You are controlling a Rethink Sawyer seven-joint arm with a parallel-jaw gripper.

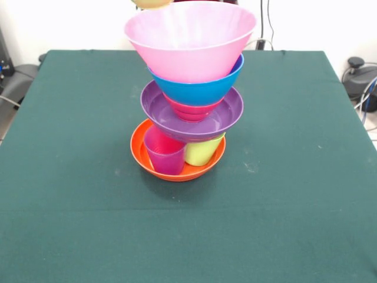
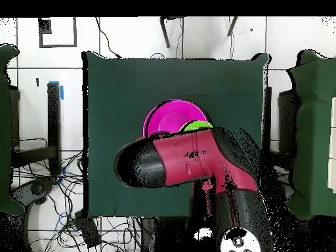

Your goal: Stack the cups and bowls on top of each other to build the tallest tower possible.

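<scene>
Orange base: a glossy orange plastic bowl point(image 1: 177, 171) sits mid-table, holding, left to right, a tapered purple plastic cup point(image 1: 164, 154) and a lime green plastic cup point(image 1: 204, 151).
Tower point(image 1: 189, 88): above them, a wide purple bowl point(image 1: 227, 113), a small red bowl point(image 1: 192, 110), a blue bowl point(image 1: 197, 91) and a big pink bowl point(image 1: 189, 41) on top.
Progress: mostly built, I judge; a pale object point(image 1: 152, 3) at 12 o'clock is unplaced.
Front view: shows every layer.
Overhead view: the red and black arm point(image 2: 190, 161) covers the stack's 6 o'clock side.
Gripper: closed, holding the pale object.
</scene>
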